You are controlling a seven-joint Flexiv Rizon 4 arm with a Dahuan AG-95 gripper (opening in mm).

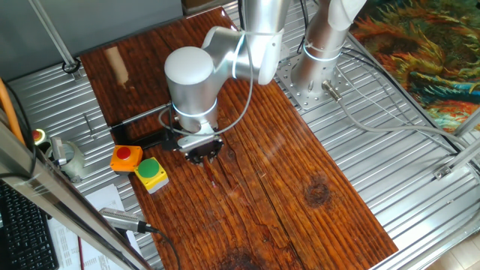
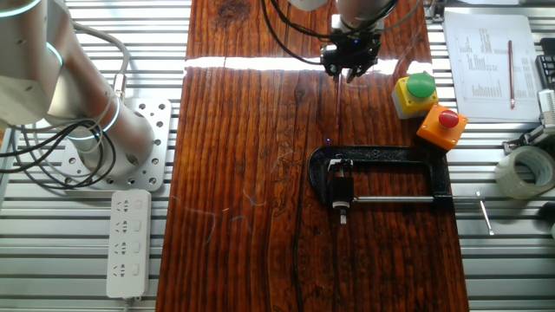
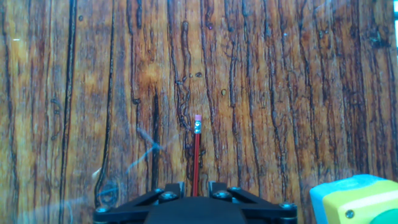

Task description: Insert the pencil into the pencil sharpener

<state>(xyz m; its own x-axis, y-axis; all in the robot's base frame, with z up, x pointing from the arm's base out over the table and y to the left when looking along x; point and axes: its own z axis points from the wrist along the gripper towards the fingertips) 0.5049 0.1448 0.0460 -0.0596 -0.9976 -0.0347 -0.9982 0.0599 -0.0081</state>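
With the jaws slightly open, the gripper [image 3: 194, 194] is above the pencil [image 3: 196, 155] on the table [image 2: 243, 217]. Grasp not yet done; insertion into the clamped sharpener [image 2: 340, 192] remains.

Pencil [image 3: 196, 155] lies under claw [image 3: 194, 198]; clamp [image 2: 381, 178] beside 2 buttons [image 2: 427, 107].

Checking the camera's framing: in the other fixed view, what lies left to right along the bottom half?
Power strip → clamp → tape roll.
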